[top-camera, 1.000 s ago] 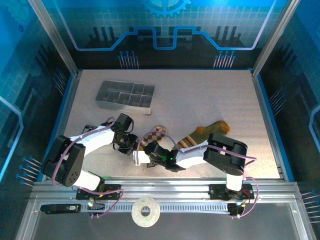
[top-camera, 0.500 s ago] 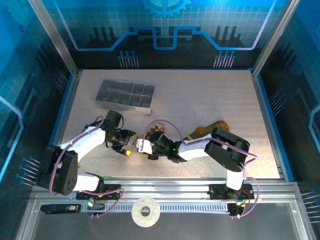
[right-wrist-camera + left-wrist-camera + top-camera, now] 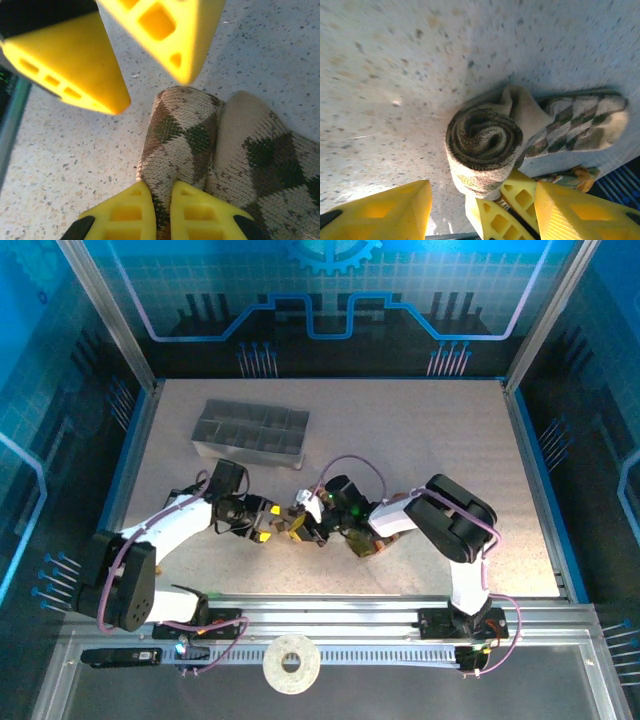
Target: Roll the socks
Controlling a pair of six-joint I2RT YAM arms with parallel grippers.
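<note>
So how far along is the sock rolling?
Done: one end of the beige-and-brown diamond-checkered fabric sock is wound into a tight spiral. In hand: the right gripper pinches that roll; the left gripper stands open beside it. Left: the sock's other end lies flat, unrolled, and whether the olive-and-orange sock peeking behind is rolled in, I can't tell.

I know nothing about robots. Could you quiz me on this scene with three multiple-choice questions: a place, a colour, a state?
1. Where is the grey tray? A far left; B near right; C between the arms.
2. What colour are the fingers? A red; B yellow; C white.
3. The checkered sock is: A flat; B partly rolled; C in the tray.
Answers: A, the top view shows it far left. B, both wrist views show yellow. B, its coiled end is pinched by the right gripper.
</note>
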